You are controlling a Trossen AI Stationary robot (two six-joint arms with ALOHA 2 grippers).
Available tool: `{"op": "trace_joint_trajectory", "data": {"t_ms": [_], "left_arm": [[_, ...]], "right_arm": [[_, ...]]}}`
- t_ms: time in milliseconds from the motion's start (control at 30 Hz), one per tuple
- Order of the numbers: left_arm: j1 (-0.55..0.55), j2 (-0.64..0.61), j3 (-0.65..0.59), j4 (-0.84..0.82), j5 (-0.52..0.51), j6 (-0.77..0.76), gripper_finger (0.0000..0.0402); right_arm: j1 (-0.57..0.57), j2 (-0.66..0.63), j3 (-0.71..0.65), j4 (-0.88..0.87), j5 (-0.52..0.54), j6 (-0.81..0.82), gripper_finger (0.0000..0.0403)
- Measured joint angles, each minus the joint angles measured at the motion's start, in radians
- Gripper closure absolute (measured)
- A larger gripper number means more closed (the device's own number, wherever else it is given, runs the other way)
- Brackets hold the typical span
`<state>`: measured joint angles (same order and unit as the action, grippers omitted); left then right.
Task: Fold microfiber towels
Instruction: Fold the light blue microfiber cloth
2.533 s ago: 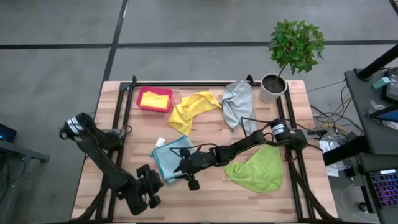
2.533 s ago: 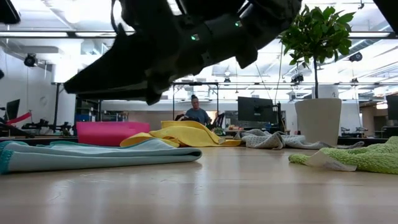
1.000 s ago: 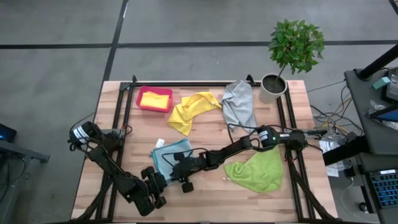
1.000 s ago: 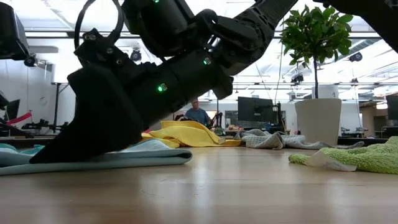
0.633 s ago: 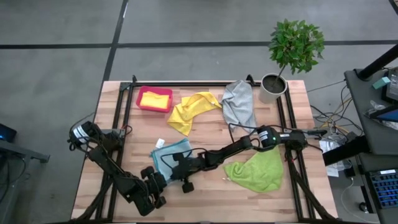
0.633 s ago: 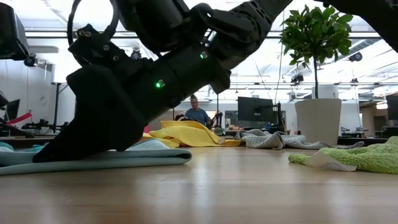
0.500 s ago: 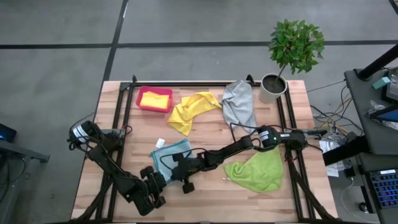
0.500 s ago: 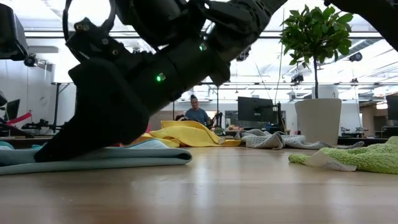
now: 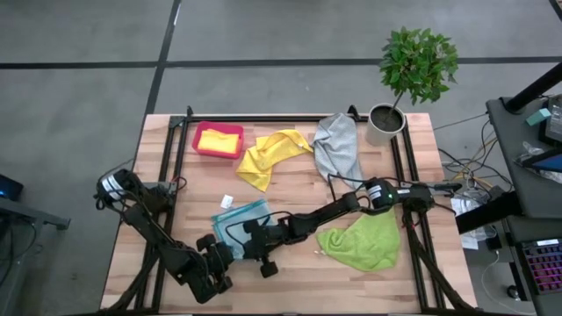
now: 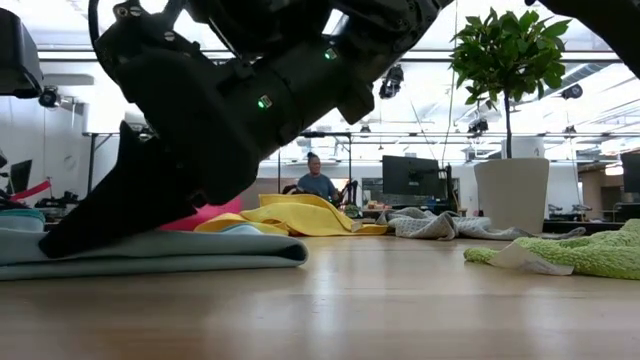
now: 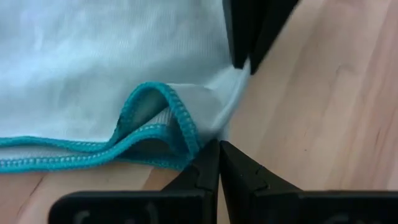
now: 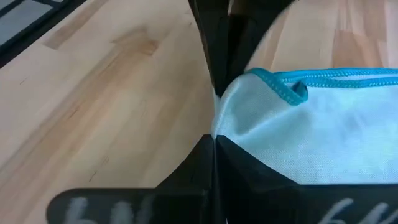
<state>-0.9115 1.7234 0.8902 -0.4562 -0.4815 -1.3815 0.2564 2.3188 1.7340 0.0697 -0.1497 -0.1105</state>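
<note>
The light blue towel [image 9: 239, 219] has a teal stitched hem. The others are yellow [image 9: 268, 154], grey [image 9: 336, 145] and lime green [image 9: 362, 240]. A pink-red bin [image 9: 204, 133] holds another yellow towel [image 9: 219, 140].

Right tool [image 9: 247, 248] pinched closed on light blue towel [image 9: 238, 218] near edge, that edge drawn up and folded, left tool [image 9: 219, 254] lowered beside it

A: What's the counter [image 9: 290, 184] made of?
B: Pale wood planks, smooth, with a soft sheen. The frame [image 9: 176, 149] on it looks like matt black metal.
A: And the blue towel [image 11: 93, 68]?
B: Soft, fine-knit cloth, matt, with a stitched teal hem. The green towel [image 10: 590, 252] looks fluffier, rougher.
A: The bin [image 9: 219, 140]?
B: Smooth pink-red plastic.
</note>
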Motion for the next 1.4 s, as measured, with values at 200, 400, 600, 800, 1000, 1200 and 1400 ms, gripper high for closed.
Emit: {"op": "trace_joint_trajectory", "data": {"t_ms": [200, 400, 600, 800, 1000, 1200, 1400], "left_arm": [[0.0, -0.049, 0.004, -0.001, 0.098, 0.004, 0.0402], [-0.001, -0.106, 0.0, -0.003, 0.128, 0.008, 0.0402], [0.0, -0.156, 0.0, -0.007, 0.127, 0.009, 0.0401], [0.0, -0.222, 0.0, -0.041, 0.083, 0.01, 0.0402], [0.011, -0.192, -0.025, -0.057, -0.181, 0.01, 0.0402], [0.024, -0.088, -0.034, -0.026, -0.144, 0.004, 0.0402], [0.024, -0.042, -0.032, 0.021, 0.039, 0.001, 0.0402]], "right_arm": [[-0.001, 0.002, 0.0, 0.026, 0.008, 0.032, 0.0394], [-0.001, 0.004, 0.0, 0.047, 0.017, 0.026, 0.0393], [0.001, 0.004, 0.0, 0.047, 0.008, 0.039, 0.0359], [0.001, 0.005, 0.0, 0.062, -0.046, 0.065, 0.0301], [0.0, -0.018, 0.0, 0.033, -0.066, 0.061, 0.0272], [-0.008, -0.06, 0.0, -0.081, -0.016, 0.054, 0.03], [-0.02, -0.073, -0.01, -0.228, 0.129, 0.018, 0.0362]]}}
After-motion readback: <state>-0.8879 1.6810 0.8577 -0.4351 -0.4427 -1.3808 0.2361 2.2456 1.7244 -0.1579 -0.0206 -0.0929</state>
